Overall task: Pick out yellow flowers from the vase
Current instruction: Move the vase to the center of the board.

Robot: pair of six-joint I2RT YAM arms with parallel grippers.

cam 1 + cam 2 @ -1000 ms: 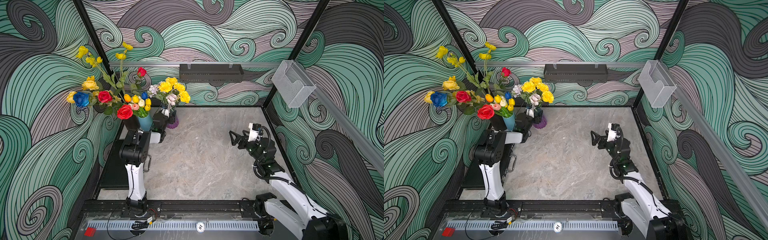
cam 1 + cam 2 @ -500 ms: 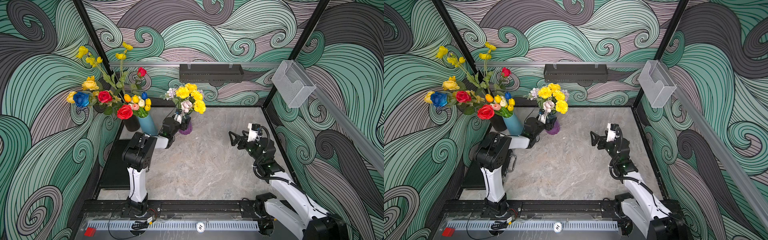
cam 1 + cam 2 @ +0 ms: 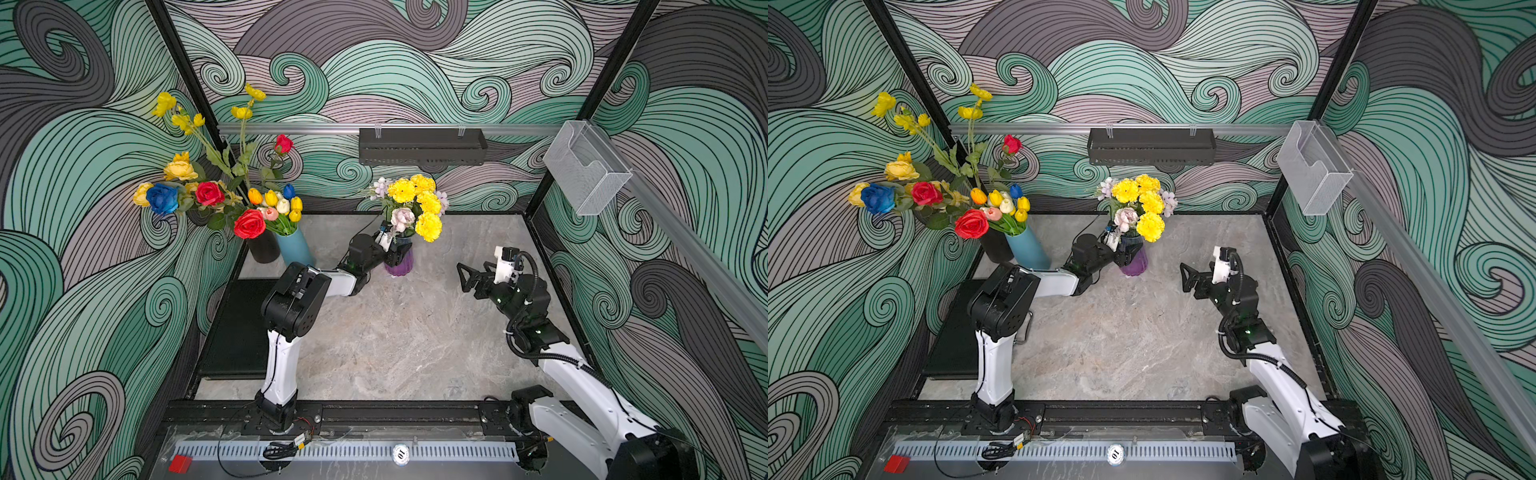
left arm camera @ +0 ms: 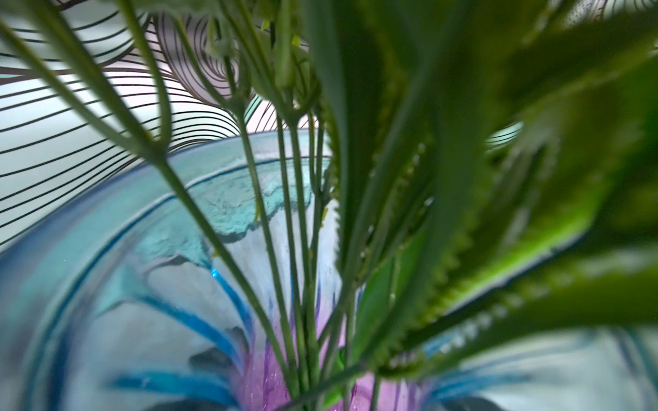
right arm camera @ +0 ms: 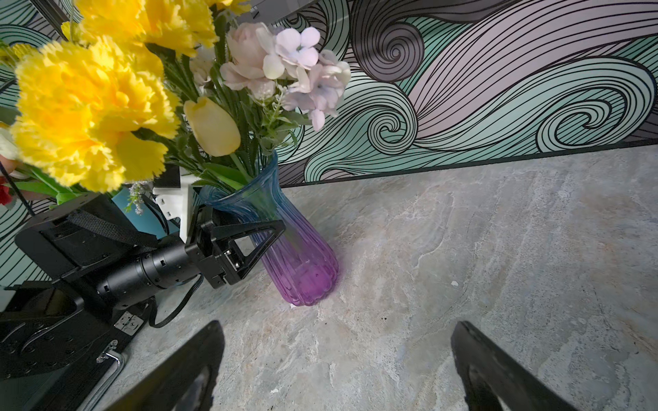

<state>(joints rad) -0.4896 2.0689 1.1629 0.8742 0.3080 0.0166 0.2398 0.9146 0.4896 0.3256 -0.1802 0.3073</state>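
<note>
Desk (top views): grey marbled desk [image 3: 395, 345] between walls of swirled wave pattern, seen in both top views.
Purple vase (top views): purple vase [image 3: 399, 266] stands upright toward the back of the desk, about midway across; the same spot shows at [image 3: 1134, 264].
Yellow flowers (top views): yellow flowers [image 3: 428, 226], ruffled pom-poms, stand in the purple vase among lilac blooms [image 3: 380, 187] and a pale rose [image 3: 402, 217].
Left hand (top views): left hand [image 3: 395, 251] reaches in low from the left and is clamped on the neck of the purple vase, under the blooms.
Right hand (top views): right hand [image 3: 465, 279] hovers over the desk to the right of the purple vase, apart from it, fingers spread, holding nothing.
Corner vases (top views): blue vase [image 3: 296, 249] and black vase [image 3: 262, 249] stand side by side in the back left corner, full of red, blue and yellow blooms.
Stems (left wrist): green stems [image 4: 270, 249] and blurred toothed leaves run down into the glass mouth of the purple vase [image 4: 106, 227]; the hand's own fingers do not show here.
Purple vase (right wrist): purple vase [image 5: 302, 270] sits on the desk [image 5: 498, 249], blue at the neck, purple at the belly.
Left hand (right wrist): left hand [image 5: 265, 233] has one black triangular finger across the near side of the vase; the other is hidden behind the glass.
Yellow flowers (right wrist): yellow flowers [image 5: 89, 114] and a yellow tulip [image 5: 213, 124] rise above the rim beside the lilac blooms [image 5: 302, 71].
Right hand (right wrist): right hand [image 5: 334, 356] shows its fingers [image 5: 192, 363] wide apart, with bare desk between them.
</note>
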